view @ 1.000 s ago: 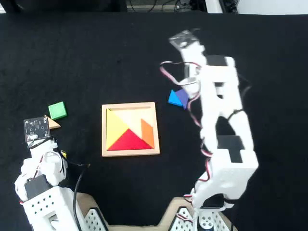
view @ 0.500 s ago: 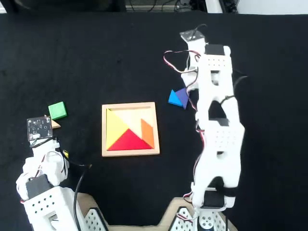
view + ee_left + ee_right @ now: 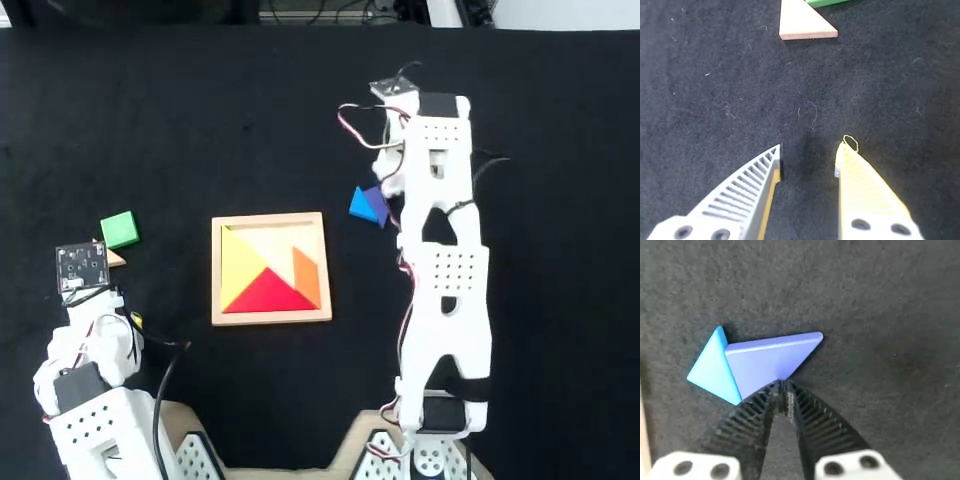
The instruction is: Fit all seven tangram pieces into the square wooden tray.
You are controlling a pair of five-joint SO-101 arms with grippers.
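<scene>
The square wooden tray point(image 3: 270, 318) holds a yellow triangle point(image 3: 240, 270), a red triangle point(image 3: 268, 295) and an orange parallelogram point(image 3: 306, 270). To its right lie a blue triangle point(image 3: 712, 365) and a purple triangle point(image 3: 772, 357), edge to edge on the black cloth. My right gripper point(image 3: 783, 388) is shut, its tips touching the purple triangle's near corner. A green square point(image 3: 119, 229) and a tan triangle point(image 3: 805, 22) lie left of the tray. My left gripper point(image 3: 809, 159) hangs open over bare cloth, short of the tan triangle.
The right arm point(image 3: 440, 260) stretches up the table to the right of the tray. The left arm point(image 3: 85, 340) is folded at the near left corner. Black cloth covers the whole table, with open room behind the tray.
The right arm has swung from a rightward lean to straight, bringing its wrist down beside the blue and purple pieces. The left arm has barely moved.
</scene>
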